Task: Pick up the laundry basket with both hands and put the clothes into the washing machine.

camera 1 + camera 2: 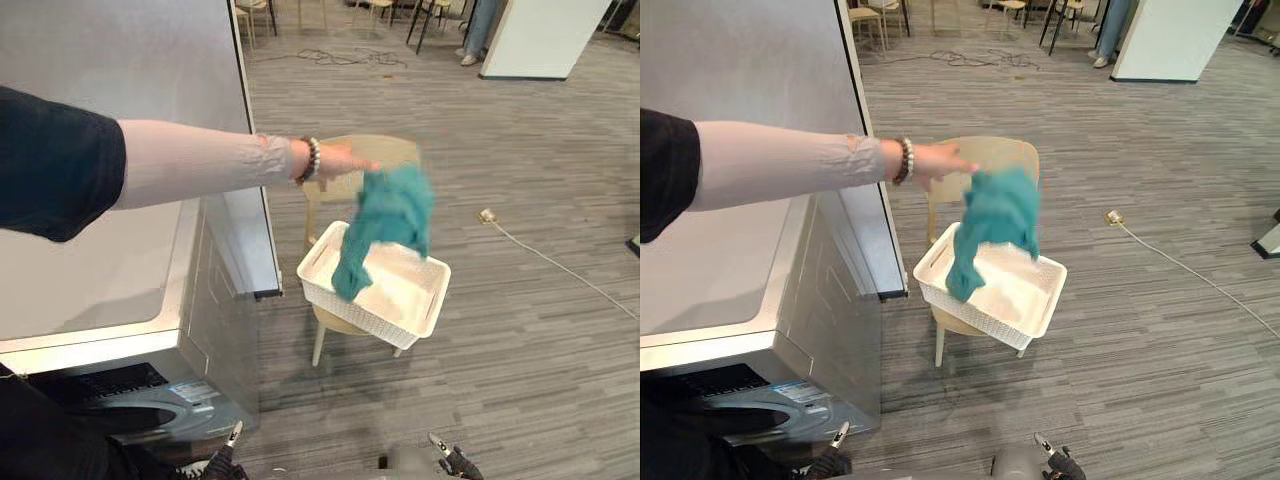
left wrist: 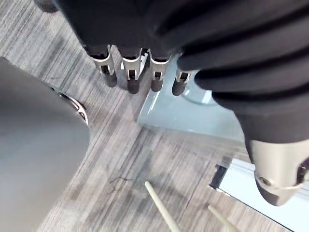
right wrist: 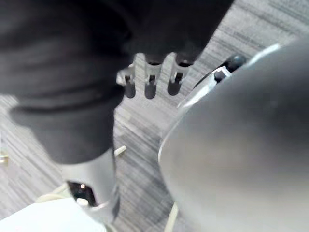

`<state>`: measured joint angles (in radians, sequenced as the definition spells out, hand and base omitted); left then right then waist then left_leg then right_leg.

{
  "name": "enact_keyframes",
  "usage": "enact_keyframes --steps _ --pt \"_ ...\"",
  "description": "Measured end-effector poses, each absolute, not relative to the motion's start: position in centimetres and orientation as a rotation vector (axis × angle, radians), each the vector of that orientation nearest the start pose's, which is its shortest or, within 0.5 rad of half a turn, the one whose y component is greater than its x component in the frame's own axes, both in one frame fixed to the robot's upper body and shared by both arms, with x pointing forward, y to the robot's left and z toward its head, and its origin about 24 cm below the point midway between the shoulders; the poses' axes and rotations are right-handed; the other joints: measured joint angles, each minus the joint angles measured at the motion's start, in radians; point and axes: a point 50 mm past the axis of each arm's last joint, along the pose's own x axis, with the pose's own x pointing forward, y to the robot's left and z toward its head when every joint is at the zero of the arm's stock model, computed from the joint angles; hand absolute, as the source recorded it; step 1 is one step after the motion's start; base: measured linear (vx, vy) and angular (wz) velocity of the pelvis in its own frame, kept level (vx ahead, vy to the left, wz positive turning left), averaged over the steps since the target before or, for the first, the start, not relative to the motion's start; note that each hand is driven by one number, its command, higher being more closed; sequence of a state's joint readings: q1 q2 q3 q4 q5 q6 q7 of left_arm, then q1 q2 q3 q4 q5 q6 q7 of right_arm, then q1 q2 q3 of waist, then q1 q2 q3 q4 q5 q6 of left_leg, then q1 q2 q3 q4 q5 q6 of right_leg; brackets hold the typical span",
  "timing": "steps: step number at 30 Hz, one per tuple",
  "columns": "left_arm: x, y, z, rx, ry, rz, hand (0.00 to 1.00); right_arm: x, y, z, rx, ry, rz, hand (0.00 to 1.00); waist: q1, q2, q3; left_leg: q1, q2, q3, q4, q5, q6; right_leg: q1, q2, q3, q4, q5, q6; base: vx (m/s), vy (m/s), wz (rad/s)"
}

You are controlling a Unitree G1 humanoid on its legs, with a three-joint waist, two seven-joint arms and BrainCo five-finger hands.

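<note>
Your left hand (image 2: 131, 67), right hand (image 3: 150, 79): loose, empty. Person's hand (image 1: 340, 160) beside teal cloth (image 1: 395, 212) over white woven basket (image 1: 425, 312) on beige chair (image 1: 388, 150).

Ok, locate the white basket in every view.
Left eye view: basket centre, on the chair.
Right eye view: centre, on chair.
Left wrist view: probably the white edge beyond the chair legs.
Right wrist view: probably the white corner by them.
Shared landmark: pale chair legs.
</note>
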<state>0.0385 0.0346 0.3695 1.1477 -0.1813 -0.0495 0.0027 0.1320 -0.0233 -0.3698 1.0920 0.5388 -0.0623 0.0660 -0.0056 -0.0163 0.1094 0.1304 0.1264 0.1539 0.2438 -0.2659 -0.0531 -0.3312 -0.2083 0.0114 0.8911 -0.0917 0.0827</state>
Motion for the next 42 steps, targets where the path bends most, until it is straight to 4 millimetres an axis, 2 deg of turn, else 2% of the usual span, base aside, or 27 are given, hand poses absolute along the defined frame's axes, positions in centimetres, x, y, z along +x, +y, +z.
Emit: enact_keyframes --steps 1,2,3,4,6,7,8,9,11,12,13,14,16,17,18,19,20,21,22,24,25,26,28,30,34,38,42 --pt "8.7 20.1 -16.6 -0.323 1.084 0.471 0.00 5.9 -20.7 -16.7 0.659 0.986 -0.690 0.00 0.001 0.003 0.001 0.000 0.003 -0.017 -0.003 0.007 -0.013 0.008 -0.052 -0.002 -0.094 -0.004 -0.016 0.16 -0.276 0.67" --pt "8.7 20.1 -16.6 -0.324 1.083 0.473 0.00 5.7 -20.7 -16.7 0.660 0.987 -0.696 0.00 -0.001 0.006 0.001 0.000 0.009 -0.025 -0.003 0.007 -0.027 0.021 -0.070 0.003 -0.160 -0.002 -0.028 0.15 -0.330 0.46" --pt "8.8 20.1 -16.6 -0.323 1.080 0.475 0.00 5.4 -20.7 -16.8 0.660 0.996 -0.702 0.00 -0.003 0.007 -0.002 -0.002 0.031 -0.045 -0.005 0.002 -0.059 0.070 -0.075 0.039 -0.319 0.029 -0.052 0.10 -0.417 0.39" --pt "8.7 20.3 -16.5 -0.310 1.072 0.477 0.00 4.7 -20.4 -17.0 0.665 1.023 -0.711 0.00 -0.006 -0.003 -0.015 -0.002 0.056 -0.071 -0.012 -0.008 -0.097 0.120 -0.061 0.100 -0.432 0.054 0.024 0.11 -0.461 0.38" --pt "8.4 20.0 -16.6 -0.297 1.089 0.463 0.00 3.3 -20.3 -17.3 0.678 1.076 -0.745 0.00 -0.002 0.008 -0.053 0.004 0.109 -0.106 -0.071 0.001 -0.130 0.173 -0.016 0.058 -0.534 -0.046 0.145 0.15 -0.453 0.21" --pt "8.1 18.9 -16.9 -0.303 1.115 0.434 0.00 3.2 -21.4 -17.2 0.654 1.077 -0.764 0.00 -0.004 0.045 -0.060 0.008 0.126 -0.162 -0.101 0.024 -0.127 0.172 0.023 0.018 -0.531 -0.046 0.119 0.21 -0.434 0.16" --pt "8.1 18.6 -16.9 -0.304 1.117 0.426 0.00 3.2 -21.8 -17.2 0.647 1.081 -0.774 0.00 -0.004 0.054 -0.061 0.016 0.133 -0.167 -0.109 0.062 -0.125 0.168 0.042 0.011 -0.509 -0.060 0.101 0.17 -0.328 0.23" --pt "8.1 18.7 -16.9 -0.303 1.117 0.434 0.00 2.9 -21.8 -17.2 0.638 1.104 -0.768 0.00 -0.003 0.051 -0.060 0.016 0.138 -0.182 -0.104 0.110 -0.153 0.173 0.047 0.002 -0.491 -0.073 0.088 0.16 -0.395 0.31" --pt "7.6 19.0 -16.9 -0.336 1.116 0.478 0.00 2.8 -21.7 -17.3 0.605 1.132 -0.736 0.00 -0.013 0.053 -0.062 -0.043 0.171 -0.251 -0.015 0.158 -0.153 0.228 0.072 -0.063 -0.513 -0.091 0.057 0.09 -0.320 0.65" --pt "7.6 19.1 -16.9 -0.359 1.110 0.502 0.00 2.8 -21.7 -17.3 0.598 1.133 -0.734 0.00 -0.013 0.053 -0.062 -0.086 0.185 -0.284 0.045 0.171 -0.138 0.254 0.088 -0.098 -0.532 -0.091 0.043 0.06 -0.243 0.84" --pt "7.4 19.5 -16.9 -0.384 1.103 0.533 0.00 2.8 -21.6 -17.3 0.591 1.136 -0.730 0.00 -0.010 0.045 -0.059 -0.122 0.193 -0.302 0.114 0.195 -0.103 0.278 0.101 -0.125 -0.554 -0.085 0.029 0.04 -0.281 0.68" --pt "7.5 19.9 -16.8 -0.388 1.094 0.550 0.00 3.1 -21.5 -17.3 0.579 1.143 -0.713 0.00 -0.005 0.041 -0.060 -0.156 0.199 -0.298 0.170 0.230 -0.054 0.297 0.111 -0.140 -0.569 -0.081 0.016 0.01 -0.326 0.46" --pt "7.0 20.7 -16.8 -0.387 1.097 0.579 0.00 4.6 -21.3 -17.2 0.562 1.118 -0.669 0.00 0.000 0.016 -0.044 -0.214 0.219 -0.258 0.247 0.302 0.006 0.333 0.127 -0.166 -0.601 -0.071 -0.011 -0.01 -0.230 0.34" --pt "7.1 20.8 -16.8 -0.384 1.095 0.578 0.00 5.8 -21.3 -17.1 0.561 1.082 -0.662 0.00 0.000 0.016 -0.036 -0.233 0.234 -0.192 0.290 0.291 0.006 0.349 0.124 -0.186 -0.616 -0.063 -0.024 0.00 -0.129 0.39" --pt "7.2 20.6 -16.8 -0.377 1.098 0.564 0.00 6.9 -22.0 -16.7 0.555 1.032 -0.665 0.00 -0.002 0.019 -0.035 -0.238 0.221 -0.089 0.317 0.231 -0.015 0.363 0.118 -0.195 -0.625 -0.058 -0.032 0.01 -0.087 0.33" --pt "7.2 20.5 -16.8 -0.373 1.101 0.556 0.00 7.5 -22.3 -16.4 0.555 1.004 -0.670 0.00 -0.003 0.020 -0.036 -0.234 0.199 -0.043 0.311 0.198 -0.032 0.364 0.112 -0.204 -0.632 -0.054 -0.034 -0.03 -0.024 0.24" --pt "7.2 20.3 -16.8 -0.357 1.109 0.535 0.00 8.9 -23.0 -15.8 0.541 0.935 -0.671 0.00 -0.006 0.020 -0.036 -0.195 0.143 0.016 0.243 0.141 -0.048 0.363 0.104 -0.204 -0.640 -0.050 -0.029 -0.05 0.028 0.13" --pt "6.9 20.2 -16.9 -0.355 1.119 0.533 0.00 10.6 -23.5 -14.7 0.531 0.840 -0.663 0.00 -0.011 0.022 -0.037 -0.141 0.116 0.044 0.110 0.126 -0.037 0.360 0.105 -0.204 -0.652 -0.044 -0.023 -0.04 0.057 0.12" --pt "6.7 20.0 -17.0 -0.354 1.129 0.529 0.00 12.6 -24.1 -13.3 0.507 0.738 -0.641 0.00 -0.014 0.032 -0.039 -0.097 0.096 0.045 -0.019 0.121 -0.060 0.352 0.106 -0.202 -0.656 -0.036 -0.013 -0.03 0.056 0.10" --pt "6.8 19.9 -17.0 -0.351 1.130 0.527 0.00 14.7 -24.5 -11.2 0.497 0.596 -0.636 0.00 -0.021 0.023 -0.042 -0.092 0.071 0.042 -0.081 0.149 -0.060 0.344 0.098 -0.200 -0.700 -0.006 -0.006 -0.06 0.060 0.04" --pt "6.5 20.1 -17.0 -0.338 1.139 0.527 0.00 15.9 -24.6 -9.4 0.494 0.476 -0.641 0.00 -0.020 0.019 -0.047 -0.092 0.058 0.044 -0.120 0.167 -0.056 0.347 0.093 -0.199 -0.741 0.016 0.001 -0.05 0.063 -0.01" --pt "6.4 20.1 -17.0 -0.334 1.142 0.526 0.00 16.3 -24.5 -8.5 0.494 0.420 -0.641 0.00 -0.020 0.017 -0.050 -0.091 0.049 0.045 -0.141 0.177 -0.051 0.347 0.090 -0.200 -0.758 0.026 0.002 0.02 0.062 0.06" --pt "6.6 20.1 -17.0 -0.284 1.147 0.505 0.00 16.9 -24.6 -5.2 0.482 0.240 -0.639 0.00 -0.029 0.014 -0.054 -0.078 0.024 0.035 -0.215 0.226 -0.048 0.363 0.079 -0.213 -0.807 0.054 0.012 0.08 0.048 0.18" --pt "6.7 20.0 -17.0 -0.256 1.151 0.483 0.00 17.5 -24.5 -3.6 0.433 0.173 -0.621 0.00 -0.030 0.016 -0.057 -0.064 0.012 0.035 -0.243 0.245 -0.043 0.363 0.073 -0.215 -0.820 0.064 0.016 0.11 0.043 0.05" --pt "7.3 19.6 -16.9 -0.170 1.156 0.386 0.00 19.6 -23.1 -0.1 0.311 0.043 -0.490 0.00 -0.029 0.023 -0.064 -0.067 0.010 0.046 -0.246 0.245 -0.043 0.362 0.078 -0.195 -0.861 0.085 0.016 0.07 0.012 -0.16" --pt "8.6 19.0 -16.7 -0.082 1.140 0.279 0.00 21.7 -20.8 1.8 0.208 -0.025 -0.289 0.00 -0.026 0.020 -0.072 -0.095 0.012 0.045 -0.265 0.245 -0.044 0.337 0.088 -0.194 -0.900 0.109 0.017 0.01 -0.015 -0.08" --pt "10.4 18.9 -16.4 -0.003 1.107 0.194 0.00 24.1 -17.7 3.4 0.109 -0.068 -0.015 0.00 -0.006 0.001 -0.067 -0.138 0.009 0.037 -0.268 0.253 -0.046 0.306 0.089 -0.200 -0.922 0.128 0.014 0.00 -0.002 0.01"
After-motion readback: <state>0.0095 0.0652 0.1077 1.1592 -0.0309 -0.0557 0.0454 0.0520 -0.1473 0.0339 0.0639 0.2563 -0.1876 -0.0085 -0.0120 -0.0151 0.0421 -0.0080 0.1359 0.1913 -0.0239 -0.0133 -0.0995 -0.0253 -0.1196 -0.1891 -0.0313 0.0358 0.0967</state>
